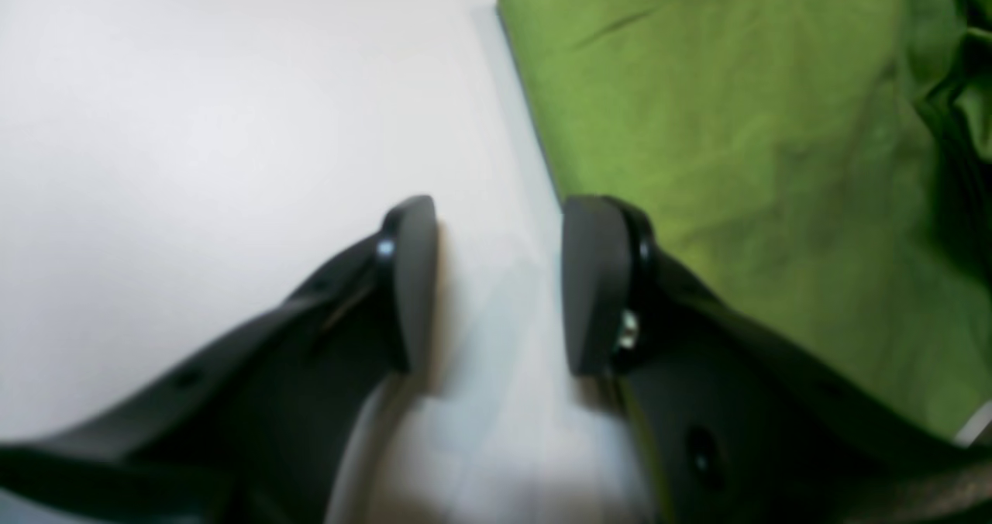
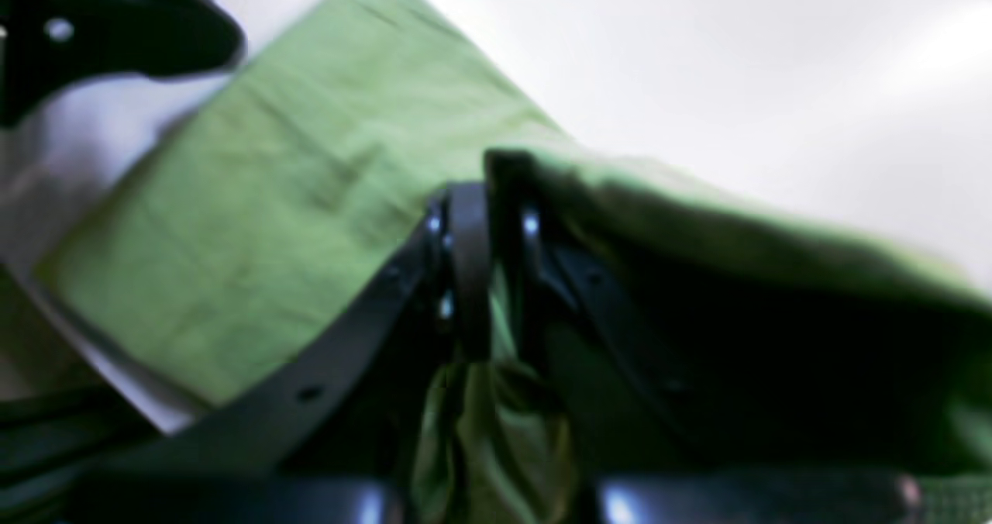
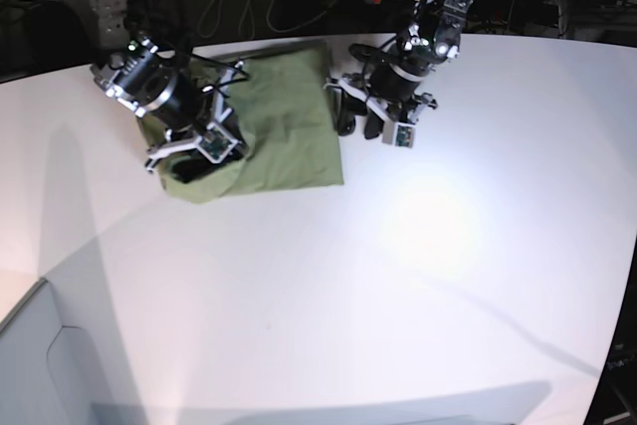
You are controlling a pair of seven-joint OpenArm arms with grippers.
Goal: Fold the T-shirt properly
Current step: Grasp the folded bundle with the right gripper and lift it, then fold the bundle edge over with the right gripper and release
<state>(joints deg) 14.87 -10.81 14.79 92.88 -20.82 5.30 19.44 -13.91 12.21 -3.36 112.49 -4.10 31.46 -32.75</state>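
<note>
Olive-green T-shirt [image 3: 284, 121] lies on the white table [image 3: 428, 276]. Right gripper [image 2: 496, 276] is clamped on its fabric edge. Left gripper [image 1: 496, 284], at the shirt's 3 o'clock, stands parted, holding nothing.

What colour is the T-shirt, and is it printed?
Plain olive green T-shirt, no print; clearest in the left wrist view.

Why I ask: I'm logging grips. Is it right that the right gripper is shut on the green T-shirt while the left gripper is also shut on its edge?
Not quite. The right gripper is indeed shut on the green T-shirt, but the left gripper is open, its jaws apart over the white table beside the shirt's edge, holding nothing. The left wrist view shows it.
</note>
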